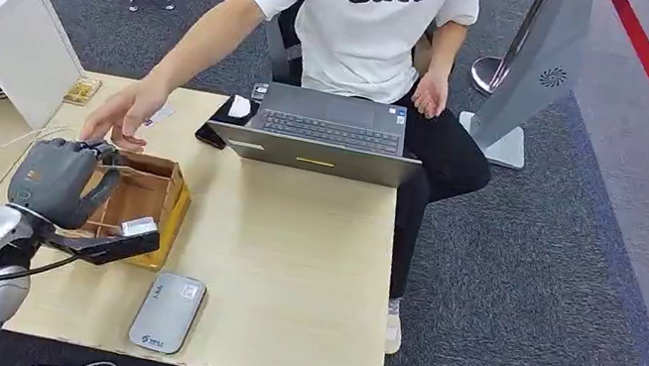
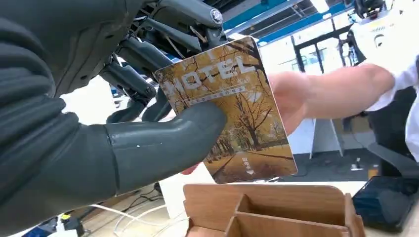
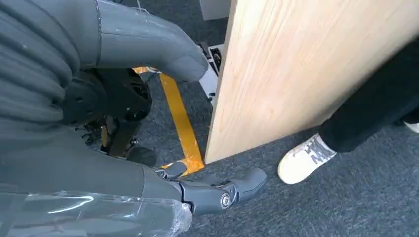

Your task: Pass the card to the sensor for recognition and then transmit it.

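Golden autumn-tree card [image 2: 232,108], grey hand [image 2: 99,123]

Card [image 2: 232,108]: "MOTEL". Person's shirt [image 1: 386,13]: "Stitc".

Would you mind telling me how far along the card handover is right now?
The pick-up looks done: the left hand holds the card above the wooden box. Whether the grey sensor has read it, the pictures cannot tell. In hand is the handover: a person's hand reaches in beside the card. The release remains.

Even, bright indoor light is seen throughout; windows are blown out and nearby surfaces slightly blurred.
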